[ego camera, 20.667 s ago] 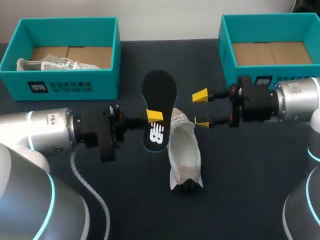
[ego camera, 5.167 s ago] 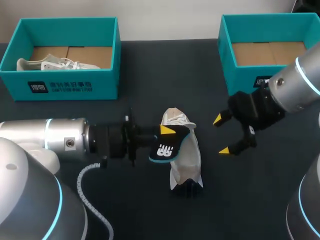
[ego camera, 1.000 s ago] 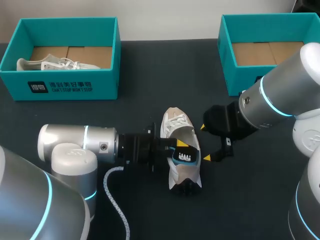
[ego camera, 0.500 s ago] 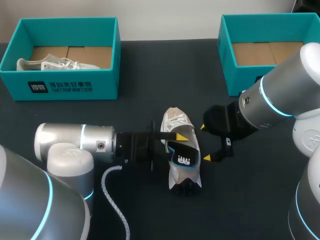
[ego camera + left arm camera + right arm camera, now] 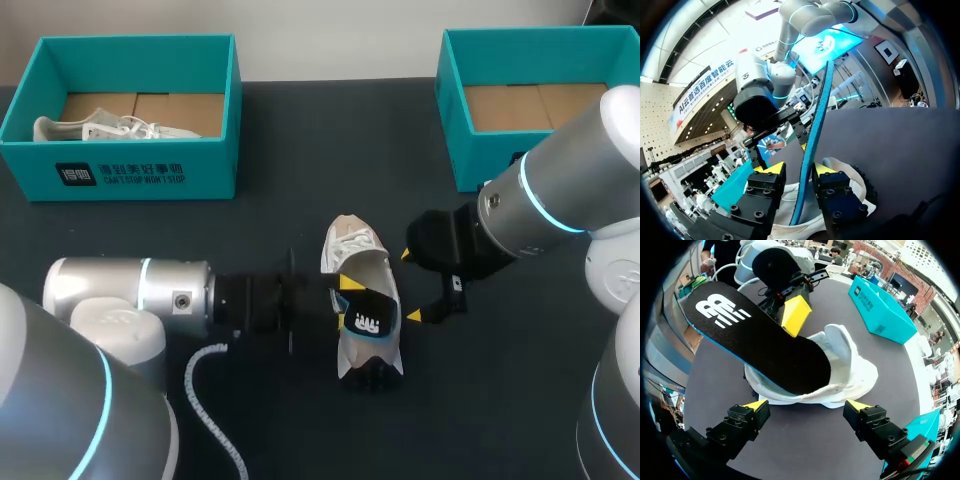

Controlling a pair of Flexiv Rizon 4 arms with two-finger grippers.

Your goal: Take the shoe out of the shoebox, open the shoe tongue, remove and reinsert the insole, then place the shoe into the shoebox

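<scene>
A white shoe (image 5: 360,262) lies on the dark table, toe toward the far edge. The black insole (image 5: 370,322) with a blue rim is tucked partly into it, its heel end sticking up out of the heel opening (image 5: 755,335). My left gripper (image 5: 345,302) is at the shoe's left side, open, and the insole's edge (image 5: 817,125) stands between its fingers with a gap on one side. Just right of the shoe, my right gripper (image 5: 410,285) is wide open with nothing in it. The right wrist view shows its tips (image 5: 807,405) spread before the shoe (image 5: 850,370).
A teal shoebox (image 5: 140,165) at the back left holds another white shoe (image 5: 110,128). A second teal shoebox (image 5: 480,165) at the back right shows only its cardboard floor. My left arm's grey cable (image 5: 205,400) loops over the near table.
My left gripper has let go of the insole and drawn back a little to the left. The insole has settled lower into the shoe. The right arm has moved lower.
</scene>
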